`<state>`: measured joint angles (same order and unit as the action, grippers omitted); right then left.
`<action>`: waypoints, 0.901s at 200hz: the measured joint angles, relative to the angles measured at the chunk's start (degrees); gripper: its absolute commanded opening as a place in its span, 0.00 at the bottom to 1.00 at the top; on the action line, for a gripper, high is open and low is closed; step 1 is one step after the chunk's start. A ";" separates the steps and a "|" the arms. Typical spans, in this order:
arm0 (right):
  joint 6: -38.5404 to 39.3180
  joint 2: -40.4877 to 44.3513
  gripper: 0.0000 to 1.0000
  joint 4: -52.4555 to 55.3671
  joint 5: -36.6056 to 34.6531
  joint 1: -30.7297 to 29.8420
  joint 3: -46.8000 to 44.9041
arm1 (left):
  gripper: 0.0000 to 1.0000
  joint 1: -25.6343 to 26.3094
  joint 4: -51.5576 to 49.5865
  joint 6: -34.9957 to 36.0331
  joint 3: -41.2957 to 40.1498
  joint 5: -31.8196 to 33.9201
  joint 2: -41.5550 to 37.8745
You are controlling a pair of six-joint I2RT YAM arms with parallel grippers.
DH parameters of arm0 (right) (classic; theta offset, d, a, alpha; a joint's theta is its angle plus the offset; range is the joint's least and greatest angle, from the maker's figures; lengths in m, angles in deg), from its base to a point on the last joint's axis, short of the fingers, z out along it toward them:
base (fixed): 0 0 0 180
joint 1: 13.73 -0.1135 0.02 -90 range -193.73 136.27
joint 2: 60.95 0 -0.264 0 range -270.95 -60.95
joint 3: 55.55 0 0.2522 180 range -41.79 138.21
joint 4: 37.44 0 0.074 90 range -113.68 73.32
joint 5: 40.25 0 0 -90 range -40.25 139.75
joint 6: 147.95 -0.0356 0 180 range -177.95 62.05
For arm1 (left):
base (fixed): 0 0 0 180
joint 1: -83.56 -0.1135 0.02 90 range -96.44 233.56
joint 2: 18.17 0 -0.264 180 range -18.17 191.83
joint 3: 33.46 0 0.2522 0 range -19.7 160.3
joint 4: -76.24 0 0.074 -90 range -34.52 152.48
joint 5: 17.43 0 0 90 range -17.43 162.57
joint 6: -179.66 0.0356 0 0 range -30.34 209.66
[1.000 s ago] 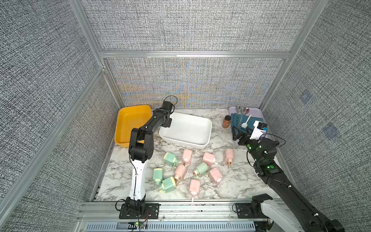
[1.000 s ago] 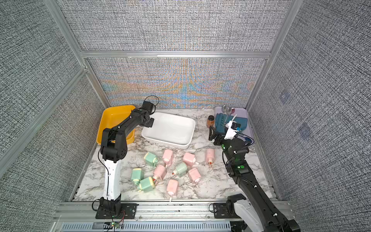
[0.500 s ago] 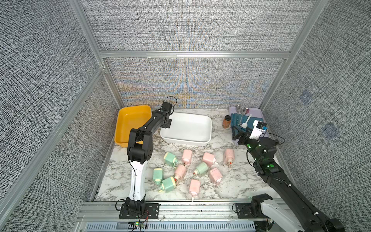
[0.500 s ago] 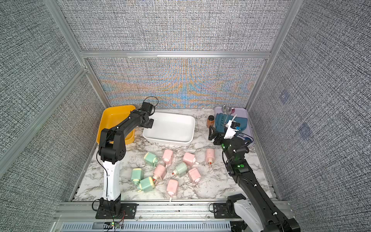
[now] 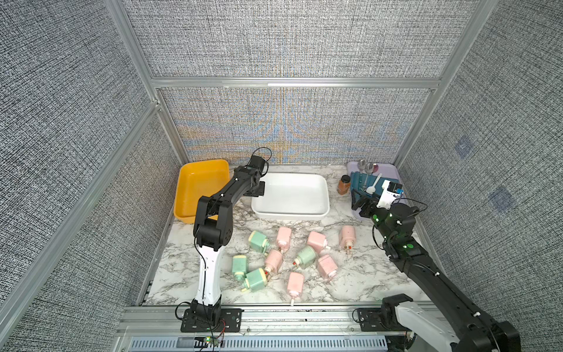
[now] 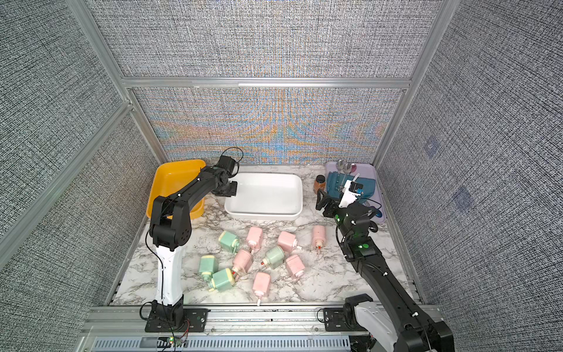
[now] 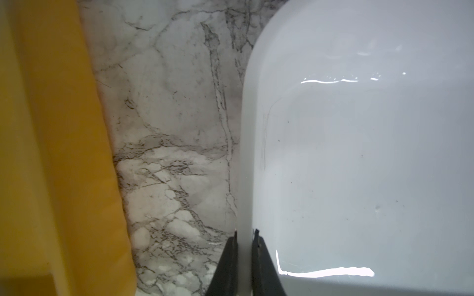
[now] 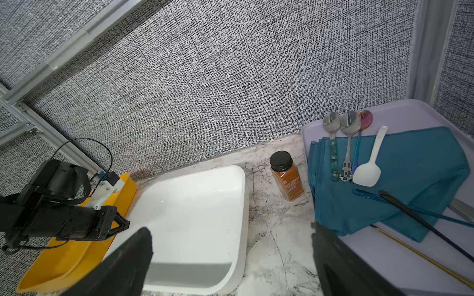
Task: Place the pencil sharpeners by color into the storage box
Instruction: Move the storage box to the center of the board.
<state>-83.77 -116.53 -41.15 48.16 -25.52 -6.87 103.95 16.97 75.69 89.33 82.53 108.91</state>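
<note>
Clamping left tool [image 7: 245, 235] onto rim of white storage box [image 7: 246, 153]; pressing one black finger [image 7: 228, 264] against the outside of the wall and the other against the inside, jaws nearly together with only the thin rim between; gripping at the short end facing the yellow box [image 7: 51, 153]; showing a strip of marble bench [image 7: 174, 128] between the two boxes; reaching across from the left arm base, as seen in both top views

Holding right tool [image 8: 230, 228] wide apart, gripping nothing; hovering over bench near the front corner of the lavender tray [image 5: 393, 170], beside the spice jar [image 8: 286, 176]; looking across toward white storage box and left tool; carrying on the lavender tray a folded teal cloth [image 8: 397, 179] with spoons [image 8: 350, 133] lying on top

Counting ten pencil sharpeners [image 5: 295, 283] lying loose on bench in front of white storage box, all outside both boxes; scattering six pink sharpeners [image 5: 316, 240] across the middle and right of the cluster; sitting three of four green sharpeners [image 5: 258, 240] toward the left arm's side, the fourth among the pinks; lying two greens just beside each other near the front edge; resting rightmost pink sharpener [image 5: 347, 236] nearest right tool, not touching it; standing both tools clear of every sharpener
</note>
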 measured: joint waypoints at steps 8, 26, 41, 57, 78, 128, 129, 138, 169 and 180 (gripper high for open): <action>-0.28 -0.46 0.99 0.61 -0.55 0.00 0.46 | 0.00 0.66 -0.79 -0.57 0.90 -0.07 0.33; -1.07 -1.40 0.99 1.44 -1.42 0.02 1.14 | 0.00 2.14 -2.32 -1.97 2.54 -0.04 0.98; -1.46 -2.10 0.99 2.19 -2.29 0.04 1.49 | 0.00 3.19 -3.37 -3.26 3.82 -0.04 1.68; -2.10 -2.89 0.99 3.17 -2.60 0.04 1.99 | 0.00 4.07 -4.33 -5.09 4.83 -0.02 2.40; -2.34 -3.72 0.99 4.17 -2.80 0.07 2.64 | 0.00 4.90 -5.46 -7.52 5.35 0.00 2.93; -2.47 -4.57 0.99 4.83 -2.80 0.07 3.80 | 0.00 6.86 -6.16 -10.12 7.52 -0.28 3.98; -2.47 -4.57 0.99 4.83 -2.80 0.07 3.80 | 0.00 6.86 -6.19 -10.14 7.56 -0.31 4.00; -2.47 -4.66 0.99 4.83 -2.80 0.04 3.80 | 0.00 6.93 -6.34 -10.34 7.98 -0.48 4.20; -2.47 -4.85 0.99 5.27 -2.80 0.07 3.80 | 0.00 7.10 -6.91 -10.49 8.98 -0.85 5.07; -2.47 -4.90 0.99 5.27 -2.80 0.07 3.80 | 0.00 7.30 -7.17 -10.58 9.38 -0.85 5.27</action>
<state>-86.24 -121.42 -35.89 45.36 -25.46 -3.07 111.25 9.80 65.11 98.71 81.68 114.18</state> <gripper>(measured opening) 0.990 0.137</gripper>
